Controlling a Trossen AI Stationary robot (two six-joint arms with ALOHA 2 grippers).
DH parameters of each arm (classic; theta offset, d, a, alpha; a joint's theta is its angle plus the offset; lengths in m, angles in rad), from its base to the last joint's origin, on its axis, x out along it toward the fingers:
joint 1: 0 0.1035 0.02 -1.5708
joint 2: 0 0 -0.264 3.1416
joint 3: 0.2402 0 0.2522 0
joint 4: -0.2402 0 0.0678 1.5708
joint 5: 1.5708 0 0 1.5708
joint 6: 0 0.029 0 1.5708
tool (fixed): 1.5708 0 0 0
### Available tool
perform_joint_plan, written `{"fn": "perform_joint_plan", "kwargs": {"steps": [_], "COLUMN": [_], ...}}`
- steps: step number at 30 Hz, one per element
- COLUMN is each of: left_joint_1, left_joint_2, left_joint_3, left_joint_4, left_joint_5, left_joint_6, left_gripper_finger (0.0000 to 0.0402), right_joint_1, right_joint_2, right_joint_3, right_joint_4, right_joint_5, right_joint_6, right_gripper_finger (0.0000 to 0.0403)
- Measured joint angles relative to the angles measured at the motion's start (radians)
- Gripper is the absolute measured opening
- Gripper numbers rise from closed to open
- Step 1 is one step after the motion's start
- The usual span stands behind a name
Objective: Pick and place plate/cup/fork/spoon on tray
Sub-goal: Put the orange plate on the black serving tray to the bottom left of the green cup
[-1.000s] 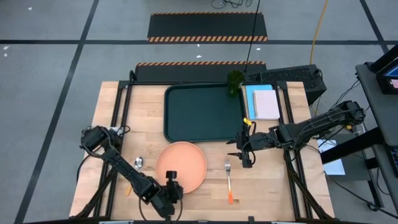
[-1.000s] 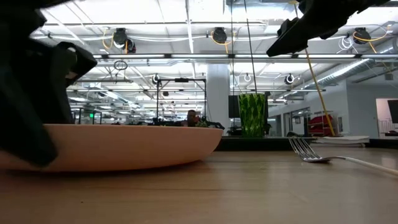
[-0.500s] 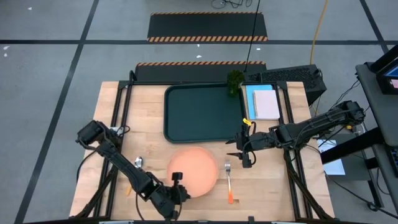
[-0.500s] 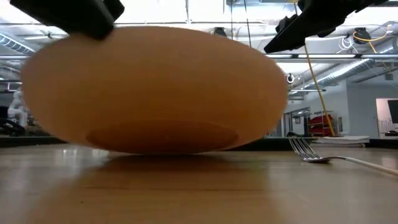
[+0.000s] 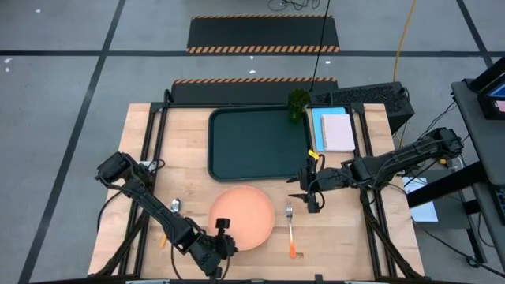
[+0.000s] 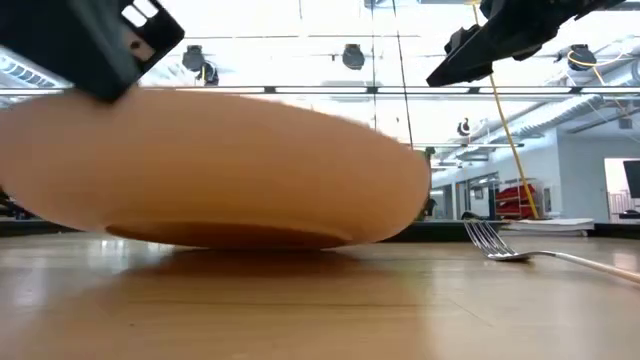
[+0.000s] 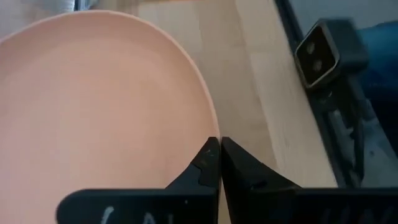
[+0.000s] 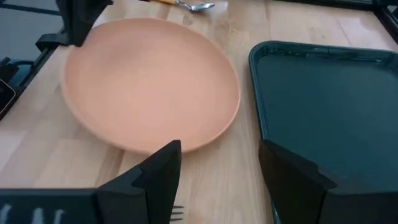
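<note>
The salmon-orange plate (image 5: 241,216) is near the table's front, just short of the dark green tray (image 5: 256,143). My left gripper (image 5: 222,237) is shut on its near rim. My right gripper (image 5: 312,195) hangs open and empty by the tray's near right corner, above the fork's head. The fork (image 5: 290,229) lies right of the plate, and the spoon (image 5: 174,207) lies left of it. The dark green cup (image 5: 297,104) stands at the tray's far right corner. My left gripper pinches the plate's near rim (image 7: 210,132) between its two shut fingers. It comes from the table's left side, slanting down. The plate sits tilted, its held side raised (image 6: 60,140). Its underside (image 6: 230,236) is low over the wood; whether it touches, I cannot tell.
A pink-and-blue notepad (image 5: 337,131) lies right of the tray. Black frame rails run along the table's left and right sides. Bare wood lies between the plate and the tray's near rim (image 8: 323,52).
My left gripper has raised the plate's near rim and carried it a little toward the table's right edge. The plate lay flat on the wood a second ago; now it is tilted, with its underside showing in the low view. The right arm has kept still.
</note>
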Motion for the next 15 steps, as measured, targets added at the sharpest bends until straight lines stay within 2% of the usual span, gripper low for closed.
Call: {"fn": "perform_joint_plan", "kwargs": {"steps": [10, 15], "left_joint_1": [-0.009, -0.009], "left_joint_2": [0.000, 0.000], "left_joint_3": [-0.011, -0.012], "left_joint_4": [-0.083, -0.124], "left_joint_5": [-0.004, -0.005], "left_joint_6": [-0.022, -0.063], "left_gripper_finger": [0.0025, 0.0054], "right_joint_1": [0.004, 0.004], "right_joint_2": [0.000, 0.000], "right_joint_3": [0.000, 0.000], "right_joint_4": [0.005, 0.004], "right_joint_5": [0.000, 0.000], "right_joint_6": [-0.002, -0.006], "right_gripper_finger": [0.0210, 0.0210]}}
